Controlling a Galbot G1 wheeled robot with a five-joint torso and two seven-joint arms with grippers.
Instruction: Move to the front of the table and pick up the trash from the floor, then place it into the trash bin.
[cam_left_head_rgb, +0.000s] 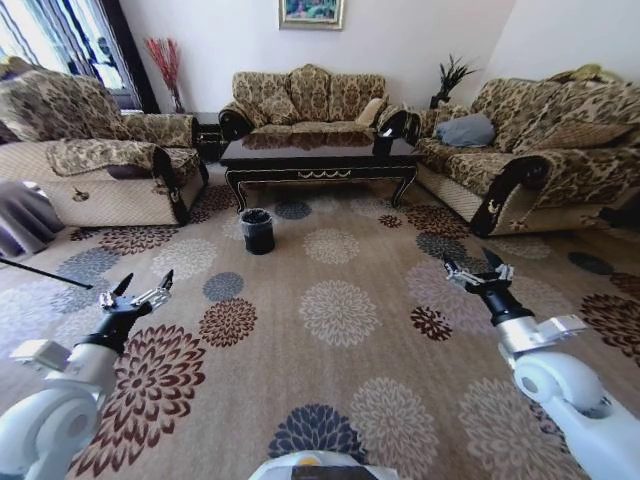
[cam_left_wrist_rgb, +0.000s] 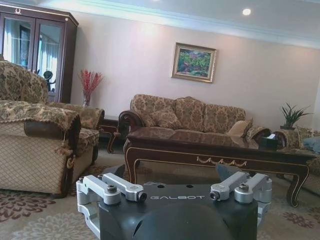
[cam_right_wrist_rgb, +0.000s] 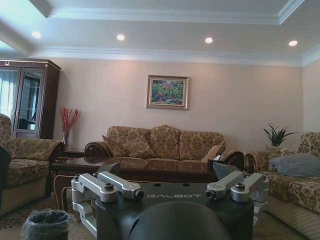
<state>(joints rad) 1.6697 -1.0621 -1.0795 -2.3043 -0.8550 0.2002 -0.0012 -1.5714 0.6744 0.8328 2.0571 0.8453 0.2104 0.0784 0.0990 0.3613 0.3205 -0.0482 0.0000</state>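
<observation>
Head view looks down a patterned carpet (cam_left_head_rgb: 340, 310) toward the table (cam_left_head_rgb: 318, 156), which sits in the upper middle of the frame, its glossy dark top ringed by three patterned sofas — one behind it (cam_left_head_rgb: 305, 98), one at the upper left (cam_left_head_rgb: 95, 150), one at the upper right (cam_left_head_rgb: 540, 150). The trash bin (cam_left_head_rgb: 257, 230) stands on the carpet just in front of the table's left end, apart from its leg, in the upper centre of the frame. No litter can be made out on the floor from here. The left gripper (cam_left_head_rgb: 137, 291) hangs over the carpet at the lower left, fingers spread wide and holding nothing; the right gripper (cam_left_head_rgb: 478, 268) hangs at the right middle, likewise spread wide and holding nothing, both well short of the bin. In the left wrist view the table (cam_left_wrist_rgb: 215, 150) crosses the middle of the frame with the gold scroll on its apron showing. In the right wrist view the trash bin (cam_right_wrist_rgb: 46, 224) sits at the lower left corner, its crinkly liner visible, with the table (cam_right_wrist_rgb: 150, 170) beyond it — a framed picture (cam_right_wrist_rgb: 167, 92) hangs on the wall above the far sofa
</observation>
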